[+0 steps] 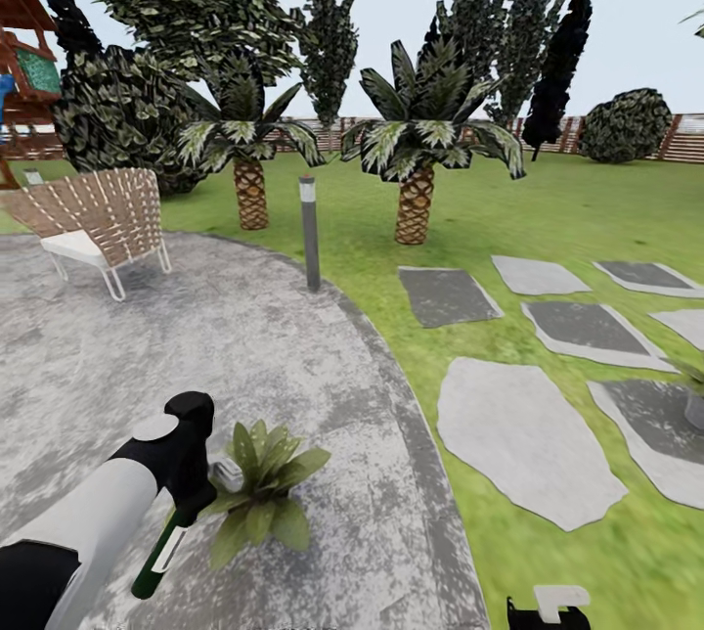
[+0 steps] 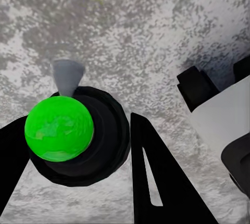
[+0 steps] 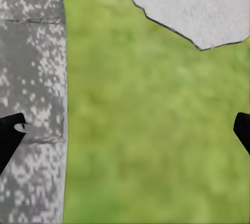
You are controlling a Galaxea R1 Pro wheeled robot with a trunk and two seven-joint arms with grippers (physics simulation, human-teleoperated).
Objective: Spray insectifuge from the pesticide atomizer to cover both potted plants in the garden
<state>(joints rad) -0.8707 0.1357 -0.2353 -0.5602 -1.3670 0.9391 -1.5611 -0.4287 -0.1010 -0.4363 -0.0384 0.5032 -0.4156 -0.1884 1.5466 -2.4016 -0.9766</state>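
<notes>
On the paved patch [image 1: 244, 337]:
left tool [image 1: 181, 503]: clamped on pesticide atomizer [image 1: 156, 557], aimed at potted plant [image 1: 262, 493]
right tool [image 3: 125, 130]: wide apart, holding nothing
left to do: second plant [image 1: 696, 395]

Glossy green pesticide atomizer [image 2: 59, 128] over rough mottled paved patch [image 1: 274, 337]; woven chair [image 1: 98, 214].

Second potted plant [image 1: 696, 395] cut by frame edge.

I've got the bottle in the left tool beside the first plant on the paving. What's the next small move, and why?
Probably tip the left tool slightly toward the potted plant and keep spraying. The pesticide atomizer is held in it, its pale grey spray right beside the leaves, so it looks close enough already. The other potted plant sits at the right edge by the stepping stones, for afterwards.
</notes>
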